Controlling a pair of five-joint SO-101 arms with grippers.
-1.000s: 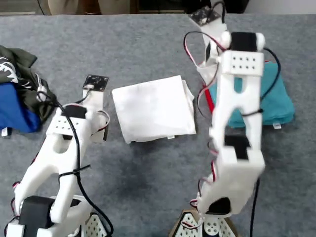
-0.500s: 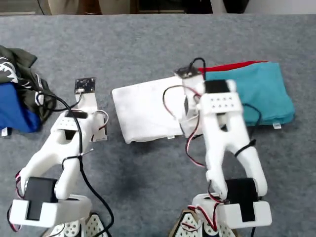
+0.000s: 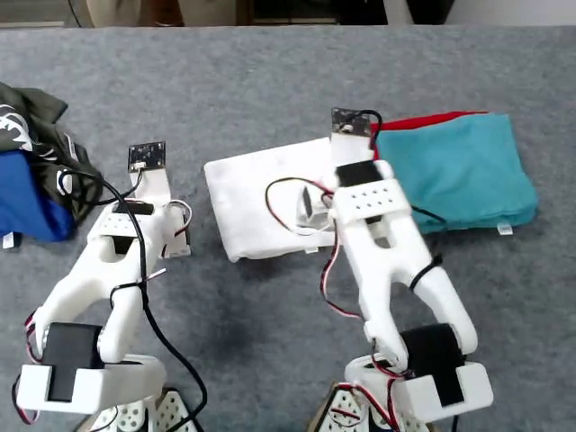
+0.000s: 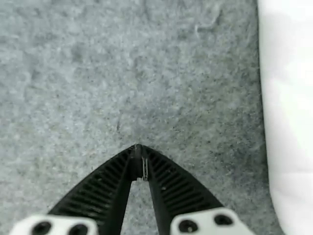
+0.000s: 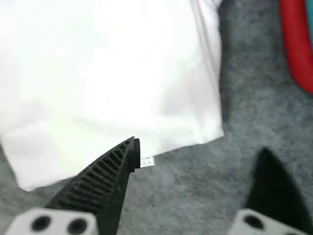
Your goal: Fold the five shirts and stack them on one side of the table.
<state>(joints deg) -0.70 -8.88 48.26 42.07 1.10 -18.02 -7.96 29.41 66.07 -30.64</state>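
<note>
While poised with the right hand (image 5: 198, 149) spread wide over the folded white shirt (image 3: 261, 198), middle of the bench (image 3: 270, 72), could pinch only the top layer and spoil the fold dragging toward the teal shirt (image 3: 459, 171) near the right edge. Holds the left hand (image 4: 138, 149) closed.

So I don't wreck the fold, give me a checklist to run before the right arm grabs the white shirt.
1. Right end effector open: ok.
2. Folded white cotton shirt corner lined up beneath it: ok.
3. Left end effector shut, empty, off that shirt: ok.
4. Folded teal shirt lying flat on red shirt as stack: ok.
5. All five folded: not ok, blue shirt and dark shirt heaped.
6. Height above cloth: cannot tell.
</note>
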